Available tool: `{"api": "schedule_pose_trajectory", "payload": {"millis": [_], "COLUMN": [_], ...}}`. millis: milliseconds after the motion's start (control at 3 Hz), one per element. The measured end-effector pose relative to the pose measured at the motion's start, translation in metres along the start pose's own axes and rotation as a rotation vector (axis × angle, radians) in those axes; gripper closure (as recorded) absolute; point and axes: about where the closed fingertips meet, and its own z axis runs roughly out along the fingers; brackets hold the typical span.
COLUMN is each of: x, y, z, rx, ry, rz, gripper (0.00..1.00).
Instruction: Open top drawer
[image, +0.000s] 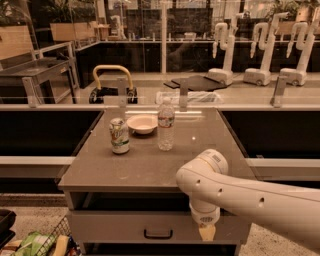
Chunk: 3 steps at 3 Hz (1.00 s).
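The top drawer (120, 226) is a wide grey front just under the tabletop, with a small black pull handle (157, 233) at its centre. A dark gap shows between the drawer front's upper edge and the tabletop. My white arm comes in from the lower right. Its wrist hangs down in front of the drawer's right part. My gripper (206, 233) shows as a pale yellowish tip below the wrist, about a hand's width to the right of the handle and at the same height. It is apart from the handle.
On the grey tabletop (150, 165) stand a green-white can (119, 135), a white bowl (142, 123) and a clear water bottle (165, 125). Bags of snacks (35, 245) lie in a wire basket at lower left. A glass rail and counters stand behind the table.
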Motion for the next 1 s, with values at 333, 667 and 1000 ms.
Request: {"api": "schedule_pose_trajectory", "payload": {"millis": [333, 667, 1000], "x": [0.022, 0.039, 0.040], "y": [-0.004, 0.011, 0.013], "z": [-0.024, -0.032, -0.032], "rx": [-0.031, -0.065, -0.070], "ry": [0.023, -0.017, -0.021], "rz": [0.020, 0.070, 0.075], "gripper": [0.73, 0.96, 0.00]}}
